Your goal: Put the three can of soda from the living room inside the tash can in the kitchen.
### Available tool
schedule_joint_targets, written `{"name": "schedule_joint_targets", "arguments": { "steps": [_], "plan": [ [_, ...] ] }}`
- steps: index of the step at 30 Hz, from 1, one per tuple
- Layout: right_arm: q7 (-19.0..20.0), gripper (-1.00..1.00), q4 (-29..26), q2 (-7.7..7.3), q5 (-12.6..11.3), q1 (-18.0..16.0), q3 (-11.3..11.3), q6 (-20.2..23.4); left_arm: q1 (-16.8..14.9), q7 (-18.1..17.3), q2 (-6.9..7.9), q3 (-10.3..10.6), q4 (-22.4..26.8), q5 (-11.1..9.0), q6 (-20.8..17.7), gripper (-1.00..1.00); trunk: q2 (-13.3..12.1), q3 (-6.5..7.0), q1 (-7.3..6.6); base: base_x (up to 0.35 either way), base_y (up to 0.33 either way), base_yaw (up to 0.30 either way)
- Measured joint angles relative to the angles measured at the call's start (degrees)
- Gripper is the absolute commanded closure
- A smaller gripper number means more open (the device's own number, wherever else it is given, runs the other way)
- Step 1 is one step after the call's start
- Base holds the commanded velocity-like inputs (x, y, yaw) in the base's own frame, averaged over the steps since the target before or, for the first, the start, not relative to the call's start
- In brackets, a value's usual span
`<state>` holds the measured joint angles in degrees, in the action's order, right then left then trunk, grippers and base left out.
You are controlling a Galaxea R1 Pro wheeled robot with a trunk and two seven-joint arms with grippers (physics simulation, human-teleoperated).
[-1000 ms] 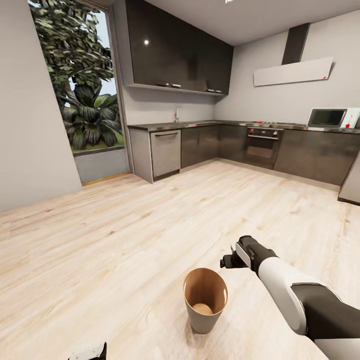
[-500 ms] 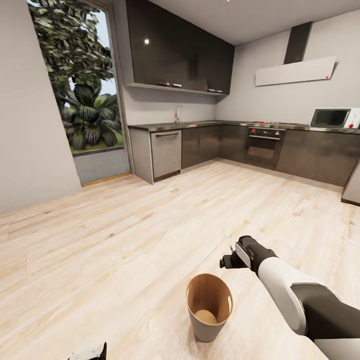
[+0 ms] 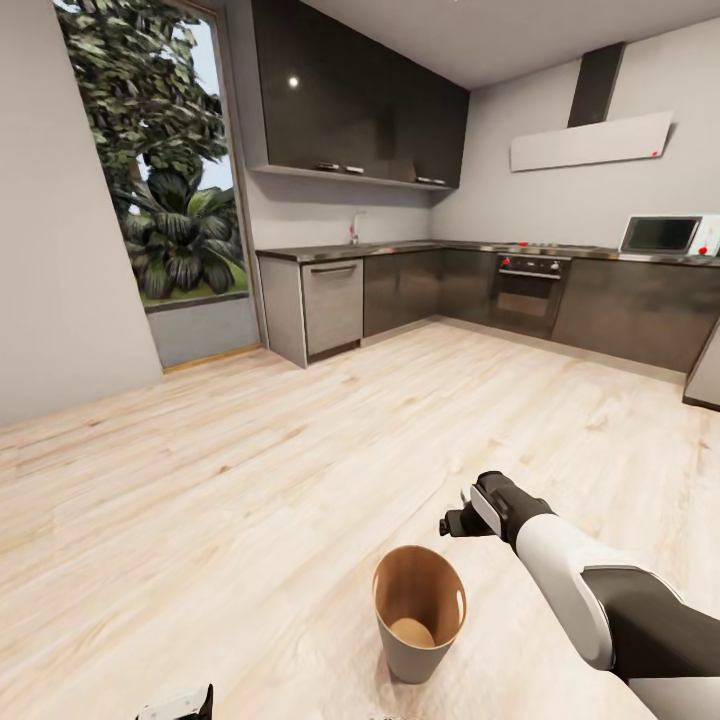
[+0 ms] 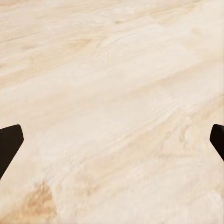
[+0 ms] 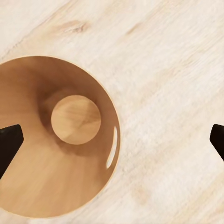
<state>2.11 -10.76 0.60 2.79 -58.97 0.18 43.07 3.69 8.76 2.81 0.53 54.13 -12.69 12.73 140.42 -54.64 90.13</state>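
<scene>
The tash can (image 3: 418, 612) stands upright on the pale wood floor of the kitchen, beige-grey outside and glossy brown inside. In the right wrist view its mouth (image 5: 56, 135) is seen from above, with just its round bare bottom inside. My right gripper (image 3: 455, 522) hovers open just beyond the bin's rim and to its right, with nothing between its fingers (image 5: 10, 142). My left gripper (image 3: 180, 705) hangs low at the near left, open over bare floor, its fingertips (image 4: 9, 144) wide apart. The cans of soda are out of view.
Dark cabinets with a steel counter and sink (image 3: 355, 240) run along the far wall, with a built-in oven (image 3: 525, 290) and a microwave (image 3: 660, 235) to the right. A tall window (image 3: 160, 160) stands at the far left. Open floor (image 3: 300, 440) lies between.
The whole view has shifted slightly, so the bin sits a little further right in the picture. Both arms have stayed as they were.
</scene>
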Motion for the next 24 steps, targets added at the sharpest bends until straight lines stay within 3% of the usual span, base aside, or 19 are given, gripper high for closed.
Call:
{"name": "schedule_joint_targets", "arguments": {
  "steps": [7, 24],
  "plan": [
    [0.0, -1.0, 0.0, 0.0, 0.0, 0.0, 0.0, 0.0, 0.0, -0.1, 0.0, 0.0, 0.0, 0.0, -0.1, -1.0, 2.8, -1.26, 1.54, 0.0, 0.0, 0.0],
    [0.0, -1.0, 0.0, -0.01, 0.0, 0.0, 0.0, 0.0, 0.0, -0.1, 0.0, 0.0, -0.1, 0.1, -0.2, -1.0, 3.0, -5.02, 1.98, 0.0, 0.0, 0.0]
  ]
}}
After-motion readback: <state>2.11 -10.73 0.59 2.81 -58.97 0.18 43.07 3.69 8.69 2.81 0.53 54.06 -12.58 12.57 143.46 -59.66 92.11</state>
